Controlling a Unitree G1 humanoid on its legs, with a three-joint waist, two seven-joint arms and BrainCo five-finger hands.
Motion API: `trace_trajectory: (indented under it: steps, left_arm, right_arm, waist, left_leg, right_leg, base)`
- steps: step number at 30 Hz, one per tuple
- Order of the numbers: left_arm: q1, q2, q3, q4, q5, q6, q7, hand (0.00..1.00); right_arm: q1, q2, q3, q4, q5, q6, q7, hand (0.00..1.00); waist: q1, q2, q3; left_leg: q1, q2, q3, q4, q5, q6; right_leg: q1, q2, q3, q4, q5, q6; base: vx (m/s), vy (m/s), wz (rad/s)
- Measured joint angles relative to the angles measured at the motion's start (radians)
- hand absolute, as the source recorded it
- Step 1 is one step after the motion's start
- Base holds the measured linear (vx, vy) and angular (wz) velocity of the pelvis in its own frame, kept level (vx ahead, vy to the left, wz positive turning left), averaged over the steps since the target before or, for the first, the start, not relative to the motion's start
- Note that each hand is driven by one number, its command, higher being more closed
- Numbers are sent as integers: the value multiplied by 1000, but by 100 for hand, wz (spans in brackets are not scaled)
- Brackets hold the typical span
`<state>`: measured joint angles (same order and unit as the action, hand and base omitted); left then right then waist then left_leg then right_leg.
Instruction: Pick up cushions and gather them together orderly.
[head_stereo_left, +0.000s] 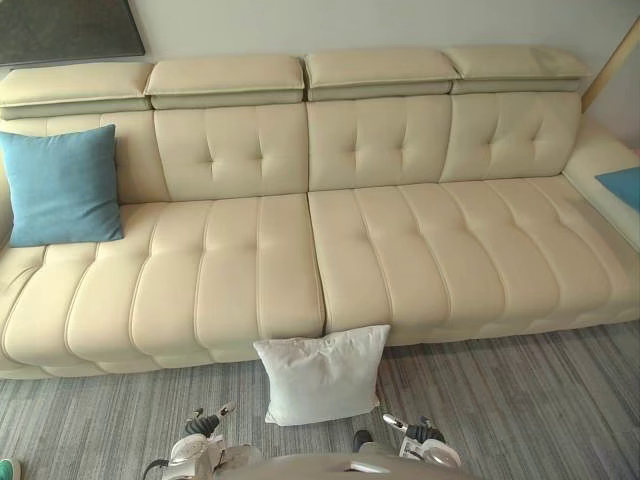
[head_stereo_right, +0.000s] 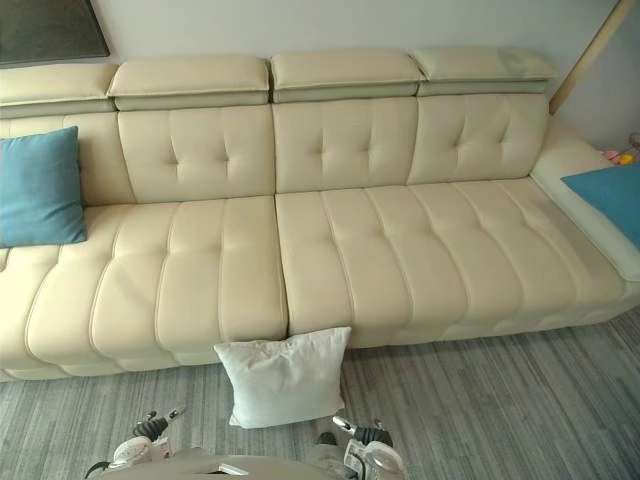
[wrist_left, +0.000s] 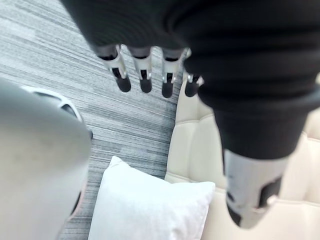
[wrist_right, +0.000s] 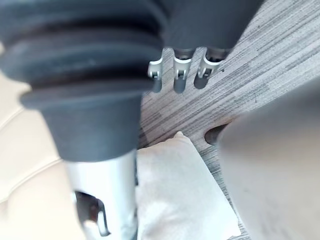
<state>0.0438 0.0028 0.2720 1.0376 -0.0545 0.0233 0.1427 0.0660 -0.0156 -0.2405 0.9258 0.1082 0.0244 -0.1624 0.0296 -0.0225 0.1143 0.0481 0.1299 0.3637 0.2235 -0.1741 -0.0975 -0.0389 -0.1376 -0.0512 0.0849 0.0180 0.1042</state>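
A white cushion (head_stereo_left: 321, 376) stands on the grey carpet, leaning against the front of the cream sofa (head_stereo_left: 420, 250) near its middle. A blue cushion (head_stereo_left: 62, 186) leans upright against the sofa's backrest at the far left. Another blue cushion (head_stereo_right: 608, 195) lies on the sofa's right-hand wing. My left hand (wrist_left: 145, 75) hangs above the carpet with straight fingers, holding nothing; the white cushion (wrist_left: 150, 210) lies below it. My right hand (wrist_right: 179, 75) also hangs with relaxed fingers, the same white cushion (wrist_right: 180, 195) beneath it, untouched.
Striped grey carpet (head_stereo_left: 520, 400) runs along the sofa's front. A dark framed panel (head_stereo_left: 60, 30) hangs on the wall at the upper left. A wooden pole (head_stereo_left: 610, 65) leans at the far right, with small colourful things (head_stereo_right: 620, 156) near it.
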Motion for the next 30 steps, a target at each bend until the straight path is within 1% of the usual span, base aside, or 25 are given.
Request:
trace_trajectory:
  steps: [3, 4, 5, 7, 8, 9, 10, 12, 13, 14, 15, 16, 17, 18, 19, 20, 21, 23, 24, 26, 27, 30]
  left_arm:
    - [-30, 2, -11, -7, -3, 0, 16, 0]
    - [-61, 8, -27, -17, -13, 0, 31, 0]
    - [-94, 7, -41, -40, -24, -1, 41, 0]
    - [-139, 7, -61, -63, -46, -3, 52, 0]
    - [-162, 7, -68, -80, -70, -4, 58, 0]
    - [-190, 9, -75, -97, -97, -7, 68, 0]
    - [-199, 11, -77, -108, -111, -8, 72, 0]
    - [-241, 21, -75, -138, -152, -19, 77, 0]
    - [-254, 26, -74, -149, -164, -22, 82, 0]
    - [-276, 33, -64, -162, -182, -26, 95, 0]
    - [-286, 36, -55, -164, -185, -27, 96, 0]
    - [-310, 41, -34, -166, -197, -29, 101, 0]
    - [-345, 51, -10, -170, -220, -31, 114, 0]
    - [-362, 57, 1, -172, -226, -31, 115, 0]
    - [-386, 64, 13, -179, -238, -32, 116, 0]
    - [-409, 75, 19, -191, -250, -32, 116, 0]
    - [-422, 80, 26, -197, -257, -33, 116, 0]
    - [-500, 115, 49, -202, -271, -36, 116, 0]
    - [-514, 125, 50, -203, -277, -37, 116, 0]
    - [-580, 161, 80, -202, -297, -39, 118, 0]
    - [-613, 185, 88, -203, -316, -45, 121, 0]
    - [-666, 223, 106, -211, -337, -47, 136, 0]
  right_arm:
    - [-31, -10, 53, -29, -9, 0, -4, 0]
    - [-61, -10, 81, -69, -23, -1, -21, 0]
    - [-102, -10, 96, -103, -30, -2, -24, 0]
    - [-151, -12, 120, -149, -35, -3, -29, 0]
    - [-178, -12, 121, -181, -34, -5, -35, 0]
    - [-210, -14, 122, -212, -33, -9, -39, 0]
    - [-228, -16, 124, -223, -32, -12, -41, 0]
    - [-288, -33, 151, -250, -24, -21, -60, 0]
    - [-308, -36, 154, -251, -22, -20, -66, 0]
    - [-344, -36, 157, -251, -15, -20, -70, 0]
    - [-359, -36, 158, -252, -15, -20, -71, 0]
    - [-390, -36, 159, -252, -15, -20, -76, 0]
    - [-440, -38, 158, -255, -15, -20, -90, 0]
    - [-466, -42, 158, -260, -15, -19, -94, 0]
    - [-501, -55, 158, -277, -15, -17, -105, 0]
    - [-546, -74, 158, -284, -15, -17, -108, 0]
    - [-571, -86, 158, -284, -16, -17, -109, 0]
    - [-675, -164, 158, -284, -19, -16, -112, 0]
    - [-689, -176, 157, -284, -21, -16, -113, 0]
    - [-774, -227, 157, -282, -28, -15, -131, 0]
    - [-820, -253, 157, -279, -28, -15, -136, 0]
    - [-885, -291, 157, -272, -26, -16, -151, 0]
  waist:
    - [9, 0, 18]
    - [7, 10, 47]
    - [5, 8, 90]
    - [4, 7, 131]
    - [5, 7, 170]
    - [5, 6, 192]
    - [4, 5, 201]
    - [1, 6, 236]
    - [1, 6, 243]
    - [1, 7, 258]
    - [0, 8, 268]
    - [0, 10, 288]
    - [-1, 13, 309]
    - [-1, 13, 316]
    - [-1, 14, 332]
    - [0, 15, 363]
    - [1, 15, 378]
    - [2, 16, 412]
    - [3, 16, 418]
    - [4, 14, 440]
    - [4, 15, 442]
    - [8, 15, 442]
  left_leg:
    - [-59, 8, 19, 45, -12, 6]
    - [-119, 21, 20, 108, -28, 11]
    - [-183, 33, 17, 170, -42, 21]
    - [-268, 53, 13, 244, -64, 28]
    - [-306, 68, 13, 292, -81, 33]
    - [-348, 80, 16, 335, -98, 37]
    - [-376, 86, 19, 356, -104, 41]
    - [-459, 98, 19, 414, -120, 44]
    - [-491, 105, 20, 434, -124, 46]
    - [-544, 113, 19, 465, -130, 50]
    - [-561, 118, 19, 475, -132, 50]
    - [-596, 126, 17, 498, -135, 53]
    - [-663, 140, 12, 530, -138, 56]
    - [-701, 143, 9, 544, -138, 57]
    - [-749, 149, 4, 562, -138, 57]
    - [-778, 157, 1, 576, -136, 59]
    - [-796, 158, -1, 583, -133, 64]
    - [-913, 160, -19, 623, -121, 78]
    - [-938, 161, -24, 632, -121, 78]
    - [-1029, 164, -44, 673, -120, 79]
    - [-1087, 165, -57, 700, -120, 79]
    - [-1183, 168, -81, 751, -118, 80]
  right_leg:
    - [-64, 2, 26, 19, 12, -1]
    - [-112, 4, 37, 56, 18, 4]
    - [-171, 6, 42, 97, 23, 11]
    - [-250, 10, 46, 152, 23, 11]
    - [-285, 16, 54, 182, 21, 11]
    - [-330, 22, 66, 212, 17, 9]
    - [-360, 23, 72, 229, 15, 10]
    - [-449, 24, 86, 282, 13, 8]
    - [-483, 26, 91, 299, 12, 6]
    - [-536, 30, 98, 320, 11, 4]
    - [-554, 32, 100, 326, 11, 4]
    - [-588, 37, 102, 341, 13, 1]
    - [-652, 43, 104, 365, 15, -2]
    - [-689, 46, 104, 375, 17, -4]
    - [-734, 51, 106, 388, 22, -4]
    - [-761, 56, 108, 402, 25, -3]
    - [-779, 57, 107, 410, 26, -4]
    - [-901, 54, 105, 480, 22, 1]
    - [-924, 54, 104, 493, 20, 2]
    - [-1019, 52, 99, 559, 2, -2]
    - [-1080, 50, 96, 602, -10, -3]
    - [-1179, 44, 92, 680, -29, -7]
  base:
    - [-82, 6, -23]
    - [-143, 22, -12]
    - [-166, 33, -8]
    - [-197, 54, -8]
    - [-265, 83, -21]
    - [-263, 78, -23]
    - [-200, 54, -19]
    - [-173, 35, -11]
    - [-150, 19, -12]
    - [-108, 5, -10]
    - [-126, -3, -11]
    - [-113, -19, -9]
    - [-112, -26, -9]
    - [-97, -36, -7]
    - [-58, -42, -6]
    - [-37, -45, -5]
    - [-21, -41, 2]
    - [-19, -33, 14]
    - [-8, -27, 16]
    - [-14, -34, 18]
    - [-16, -37, 18]
    - [-48, -52, 17]
